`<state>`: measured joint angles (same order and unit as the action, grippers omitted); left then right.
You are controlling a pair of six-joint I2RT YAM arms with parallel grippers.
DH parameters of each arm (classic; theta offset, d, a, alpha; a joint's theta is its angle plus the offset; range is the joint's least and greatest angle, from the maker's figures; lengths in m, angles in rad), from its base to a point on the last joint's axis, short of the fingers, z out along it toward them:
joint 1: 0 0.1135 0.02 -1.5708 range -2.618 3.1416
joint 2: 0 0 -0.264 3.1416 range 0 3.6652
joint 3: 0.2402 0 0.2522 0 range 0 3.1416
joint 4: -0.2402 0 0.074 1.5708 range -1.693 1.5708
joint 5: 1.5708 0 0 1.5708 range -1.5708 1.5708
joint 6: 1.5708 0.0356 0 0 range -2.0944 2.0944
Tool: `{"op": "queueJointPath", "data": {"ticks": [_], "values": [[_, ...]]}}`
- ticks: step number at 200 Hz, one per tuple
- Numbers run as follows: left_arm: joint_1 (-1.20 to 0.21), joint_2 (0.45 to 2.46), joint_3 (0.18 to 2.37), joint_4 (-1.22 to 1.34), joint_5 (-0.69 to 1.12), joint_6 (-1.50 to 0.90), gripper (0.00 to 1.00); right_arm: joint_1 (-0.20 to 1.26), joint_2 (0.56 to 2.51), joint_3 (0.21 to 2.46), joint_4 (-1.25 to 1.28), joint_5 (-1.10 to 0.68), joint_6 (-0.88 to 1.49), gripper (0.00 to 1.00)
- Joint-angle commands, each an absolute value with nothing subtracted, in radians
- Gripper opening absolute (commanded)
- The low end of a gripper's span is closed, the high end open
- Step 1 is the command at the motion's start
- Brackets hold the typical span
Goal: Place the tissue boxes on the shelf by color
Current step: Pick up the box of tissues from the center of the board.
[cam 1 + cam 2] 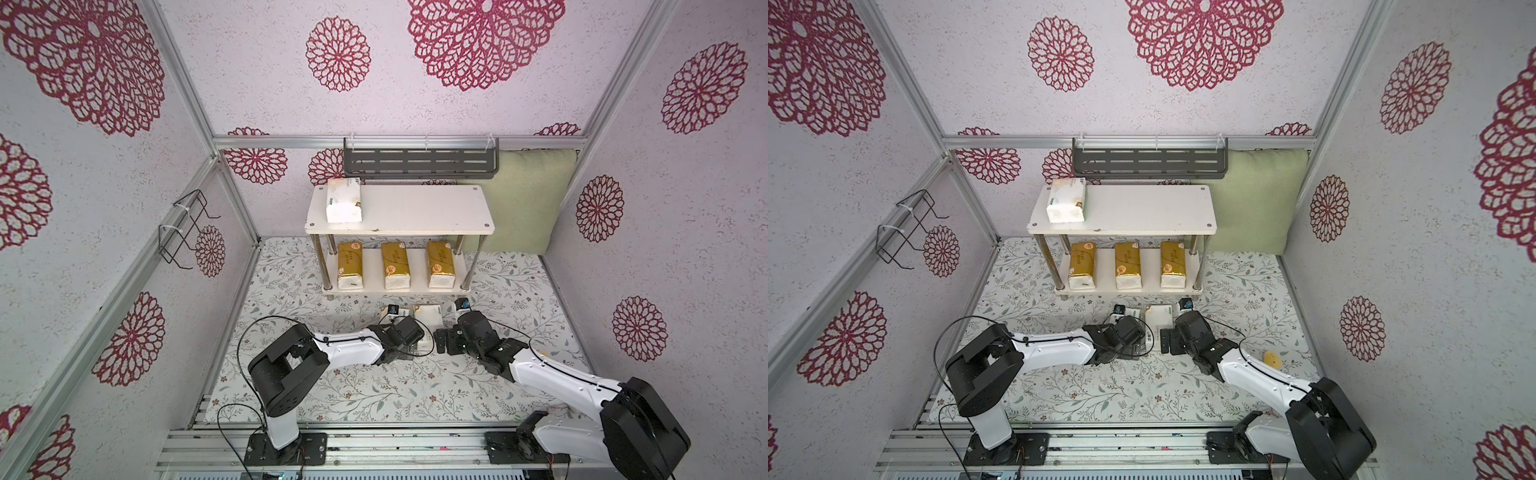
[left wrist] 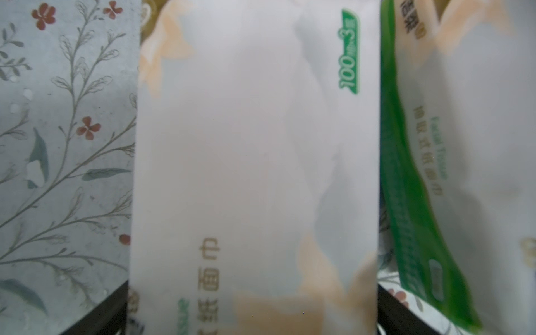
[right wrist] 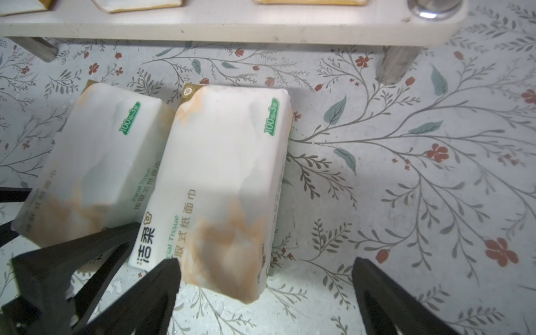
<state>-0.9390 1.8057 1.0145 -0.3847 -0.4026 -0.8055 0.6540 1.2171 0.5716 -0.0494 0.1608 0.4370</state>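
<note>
Left gripper (image 2: 252, 284) straddling left white tissue pack (image 2: 255, 145), jaws wide, not squeezing; right gripper (image 3: 265, 261) hovering wide open, empty, by right white tissue pack (image 3: 226, 174).

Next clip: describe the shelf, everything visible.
The shelf is a small two-tier rack: two white rectangular boards with rounded corners, joined by chrome tube legs. It stands upright on the floral mat, near a green cushion. One white tissue pack lies at one end of the top board; three gold packs lie side by side on the lower board.
</note>
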Motion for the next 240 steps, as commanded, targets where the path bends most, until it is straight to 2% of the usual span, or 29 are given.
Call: {"op": "queueJointPath", "data": {"ticks": [1, 117, 240], "values": [[-0.946, 1.778, 0.996, -0.402, -0.42, -0.802, 0.99, 0.647, 1.216, 0.617, -0.04, 0.162, 0.433, 0.99], [-0.983, 1.581, 1.001, -0.534, -0.433, -0.788, 0.91, 0.647, 1.188, 0.643, -0.09, 0.2, 0.416, 0.99], [-0.992, 1.35, 1.089, -0.7, -0.377, -0.75, 0.88, 0.619, 1.145, 0.659, -0.134, 0.237, 0.394, 0.99]]}}
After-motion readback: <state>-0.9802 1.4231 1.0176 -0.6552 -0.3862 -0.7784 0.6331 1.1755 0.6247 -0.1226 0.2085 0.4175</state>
